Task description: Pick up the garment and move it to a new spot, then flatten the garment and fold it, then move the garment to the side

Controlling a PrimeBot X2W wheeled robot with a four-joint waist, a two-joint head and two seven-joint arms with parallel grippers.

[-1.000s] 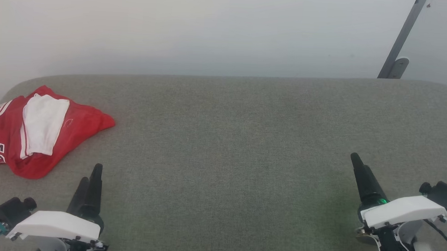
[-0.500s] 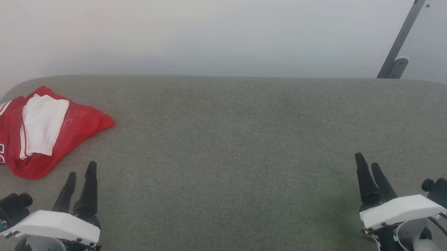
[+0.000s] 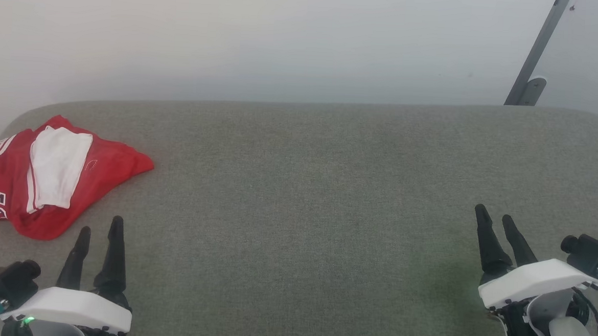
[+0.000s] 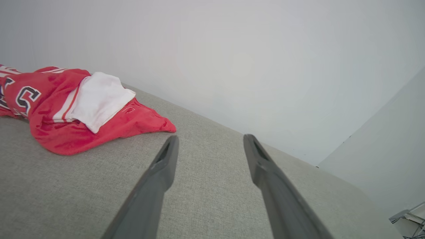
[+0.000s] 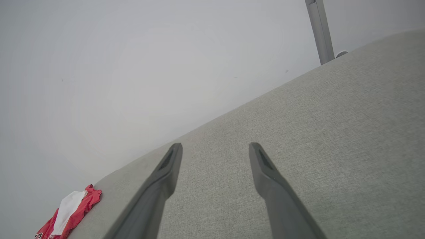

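The garment (image 3: 102, 170) is a red jersey lying crumpled at the far left of the grey padded table (image 3: 302, 199), with a white sleeve on top and white block letters at its left edge. In the left wrist view the garment (image 4: 139, 118) lies up and to the left of my fingers. It is a small red and white heap (image 5: 81, 204) at the lower left of the right wrist view. My left gripper (image 3: 98, 229) stands open just below the garment, apart from it. My right gripper (image 3: 495, 219) is open at the right, holding nothing.
A pale wall rises behind the table. A grey metal post (image 3: 535, 55) on a small foot leans at the back right, beyond the table's far edge. The table's rounded left corner lies just behind the garment.
Both grippers have stayed open, their fingers still spread apart. The left gripper has turned and shifted a little to the left. The garment has not moved.
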